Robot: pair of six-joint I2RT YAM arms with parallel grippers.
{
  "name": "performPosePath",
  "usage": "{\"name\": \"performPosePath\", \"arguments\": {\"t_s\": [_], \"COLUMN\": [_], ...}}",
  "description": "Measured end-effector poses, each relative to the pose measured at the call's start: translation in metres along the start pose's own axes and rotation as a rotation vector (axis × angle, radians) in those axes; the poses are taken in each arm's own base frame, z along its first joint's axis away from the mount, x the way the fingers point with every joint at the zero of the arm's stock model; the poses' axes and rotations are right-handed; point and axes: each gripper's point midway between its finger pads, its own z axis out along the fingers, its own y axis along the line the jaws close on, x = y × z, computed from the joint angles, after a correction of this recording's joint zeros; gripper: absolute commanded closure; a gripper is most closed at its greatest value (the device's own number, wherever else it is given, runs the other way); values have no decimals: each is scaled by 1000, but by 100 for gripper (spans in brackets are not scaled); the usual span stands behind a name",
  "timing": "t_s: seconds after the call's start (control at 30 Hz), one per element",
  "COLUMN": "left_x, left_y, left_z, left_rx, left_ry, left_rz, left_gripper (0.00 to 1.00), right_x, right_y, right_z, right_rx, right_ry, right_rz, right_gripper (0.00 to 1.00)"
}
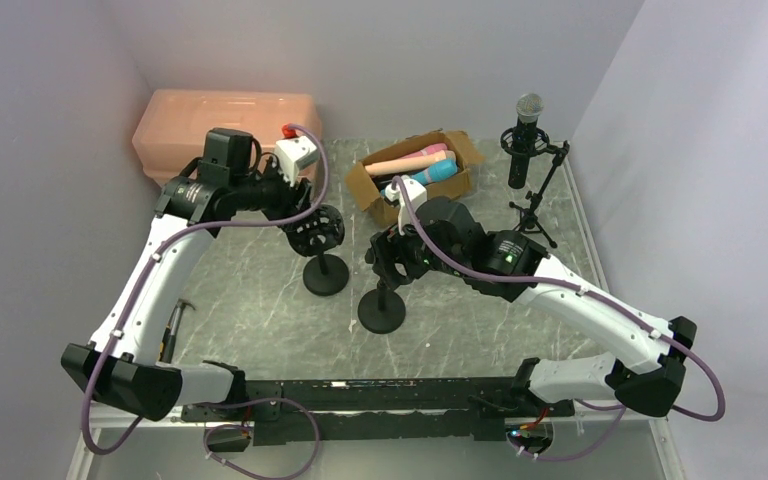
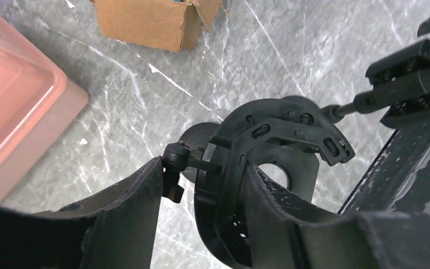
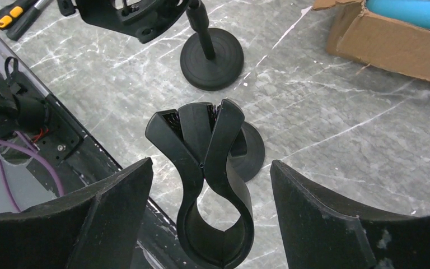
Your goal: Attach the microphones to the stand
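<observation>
Top view first: we spot the microphones bundled in the cardboard box at upper centre of the frame, their long axes running roughly left to right with a slight tilt. Both arms work below the box, over the desk. The left end effector is at the shock-mount stand, and the right end effector is at the clip stand. We judge the right one nearer the box, so the reach up-frame looks shorter for it.

Over to the left wrist: the left end effector straddles the shock mount, with a knob touching one finger. Whether it is pinching, we cannot tell. The box corner shows at the top.

Right wrist now: the right end effector is spread wide, and the clip stands upright between its fingers with a gap on both sides. A teal microphone peeks from the box at upper right, well apart.
</observation>
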Motion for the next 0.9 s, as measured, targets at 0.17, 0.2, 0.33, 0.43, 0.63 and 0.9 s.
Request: {"name": "performPosePath", "arguments": {"t_s": [0.17,0.2,0.33,0.43,0.63,0.9], "left_x": [3,2,3,3,-1,-13], "left_y": [-2,-3,-9,-12,-1,51], "left_z": [-1,-1,-3,1,-2,-9], "left_rx": [0,1,10,17,-54,-268], "left_ry": [21,19,28,35,43,104], "left_rz": [66,77,101,110,133,225], "left_gripper": [83,91,100,100,100,100], "right_x": [4,4,6,8,8,1], "right_y": [-2,-2,-4,-6,-7,-9], "right_z": [3,3,8,10,12,17], "right_rx": [7,10,24,33,46,68], "right_ry": [10,12,22,29,29,23], "right_rz": [-6,-8,-15,-18,-25,-27], "right_gripper": [32,35,46,50,59,65]}}
